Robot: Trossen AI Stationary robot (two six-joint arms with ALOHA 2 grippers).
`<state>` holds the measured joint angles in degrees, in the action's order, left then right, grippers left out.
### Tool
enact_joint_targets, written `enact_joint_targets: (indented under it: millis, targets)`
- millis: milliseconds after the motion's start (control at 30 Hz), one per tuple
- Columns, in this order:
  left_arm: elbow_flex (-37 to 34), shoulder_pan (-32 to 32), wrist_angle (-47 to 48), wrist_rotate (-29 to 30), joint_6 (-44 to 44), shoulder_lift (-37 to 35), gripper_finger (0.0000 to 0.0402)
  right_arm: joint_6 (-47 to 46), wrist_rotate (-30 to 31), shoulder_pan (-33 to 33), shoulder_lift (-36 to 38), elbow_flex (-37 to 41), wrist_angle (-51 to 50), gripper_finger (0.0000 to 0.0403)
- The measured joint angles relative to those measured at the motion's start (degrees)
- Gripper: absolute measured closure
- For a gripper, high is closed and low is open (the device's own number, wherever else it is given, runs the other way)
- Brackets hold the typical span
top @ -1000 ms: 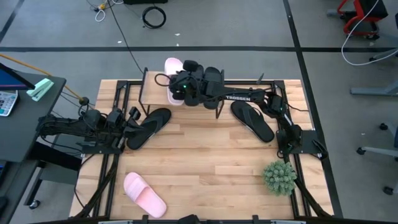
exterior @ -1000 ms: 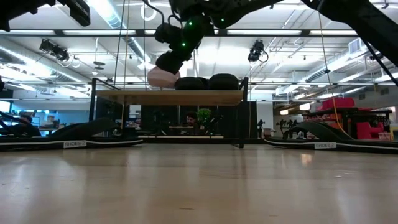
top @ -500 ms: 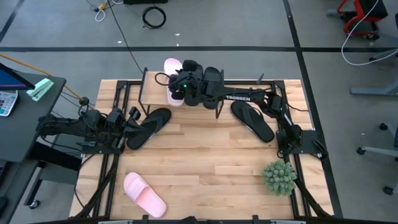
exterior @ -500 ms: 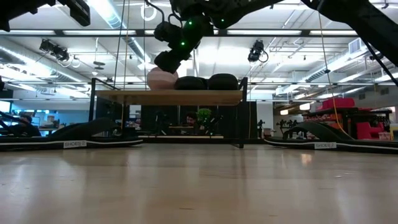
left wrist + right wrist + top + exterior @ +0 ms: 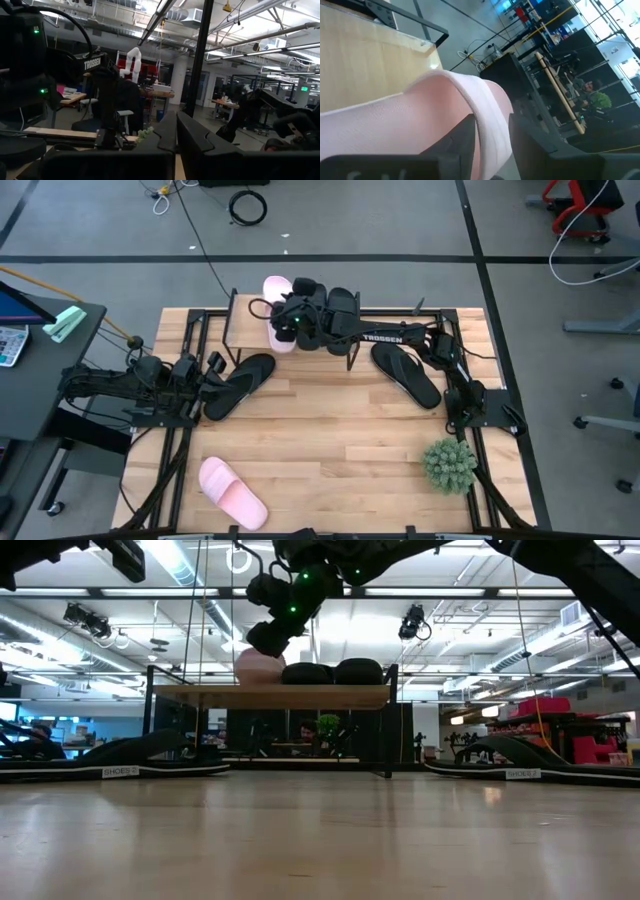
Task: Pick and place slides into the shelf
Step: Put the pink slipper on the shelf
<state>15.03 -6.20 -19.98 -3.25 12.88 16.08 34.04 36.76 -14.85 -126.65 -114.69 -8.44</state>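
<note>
Foam pink slide (image 5: 470, 107), broad ribbed strap, sitting between right gripper (image 5: 284, 327) fingers on wooden shelf (image 5: 270, 696) beside two black slides (image 5: 333, 671); grip unclear

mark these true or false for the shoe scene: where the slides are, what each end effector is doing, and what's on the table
1. Two black foam slides sit on the shelf's top board. True.
2. The right end effector is at the pink slide on the shelf. True; its fingers straddle the strap in the right wrist view.
3. Both pink slides are on the shelf. False; one pink slide lies on the table near the front left.
4. The left end effector holds a flip-flop in the air. False; it waits by the flip-flop, which lies flat on the table.
5. A green plant stands at the table's front right. True.
</note>
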Motion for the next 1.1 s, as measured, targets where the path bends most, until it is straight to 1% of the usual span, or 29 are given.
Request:
enact_joint_targets:
  millis: [167,300,433,567,767,867,933,1000,1100]
  targets:
    - [0.00,-0.02,0.19,0.00,0.00,0.00,0.0393,-1.19,-0.86,-0.04,0.00,0.00,-2.93,0.0279]
    - [0.00,-0.02,0.17,-0.02,1.72,0.00,0.0389,-1.77,-0.88,-0.13,0.00,0.00,-4.75,0.0279]
    - [0.00,-0.04,0.17,-0.02,3.02,0.00,0.0380,-4.40,-0.80,-0.13,0.14,0.00,-6.36,0.0279]
    - [0.02,-0.07,0.17,-0.02,3.04,0.00,0.0381,-7.44,-1.11,0.31,0.58,0.00,-9.81,0.0279]
    - [0.08,-0.11,1.17,-0.02,3.04,0.02,0.0392,-11.67,-1.11,3.08,4.05,0.00,-15.84,0.0279]
    - [0.09,-0.17,5.79,-0.04,3.36,0.08,0.0392,-13.96,-1.25,5.43,7.07,0.00,-19.50,0.0281]
    - [0.09,-0.20,9.37,-0.11,6.26,0.88,0.0387,-15.94,-1.29,7.41,9.55,0.00,-22.75,0.0282]
    - [0.09,-0.56,12.22,-0.08,11.54,2.62,0.0382,-19.55,-1.45,9.39,12.27,0.00,-27.78,0.0284]
    - [0.07,-2.33,12.62,-0.09,17.55,6.57,0.0376,-26.73,-4.19,12.15,15.86,-0.02,-35.87,0.0288]
